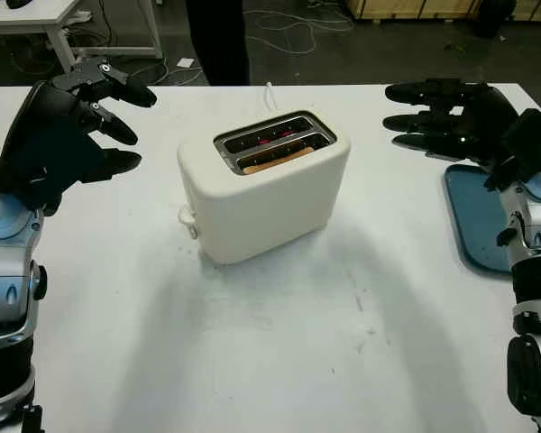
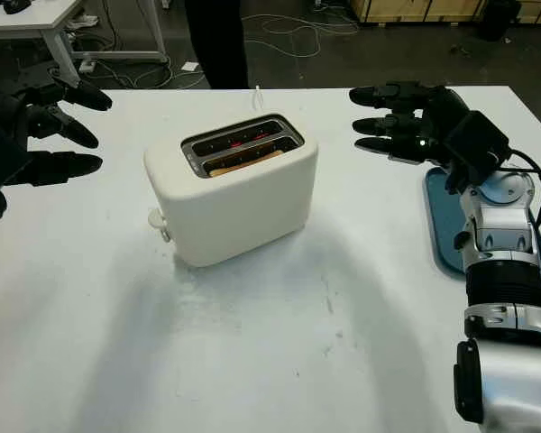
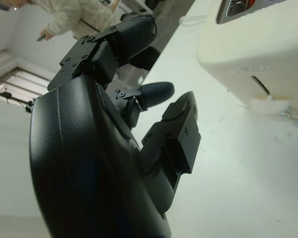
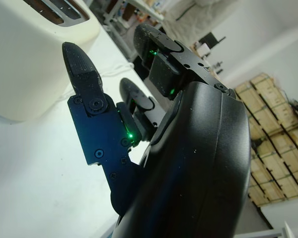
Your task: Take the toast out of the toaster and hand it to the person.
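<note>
Both arms are up off the bench [image 1: 252,361], left hand [image 1: 63,131] open by its left edge, right hand [image 2: 415,122] open near the right edge.

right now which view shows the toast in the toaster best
The left eye view: it looks down into the toaster, so the toast shows in the near slot. The right eye view shows it similarly. The wrist views catch only the slot edges.

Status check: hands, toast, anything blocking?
Left robot hand and right robot hand open, flanking the toaster. Toast in near slot. Nothing blocking.
</note>
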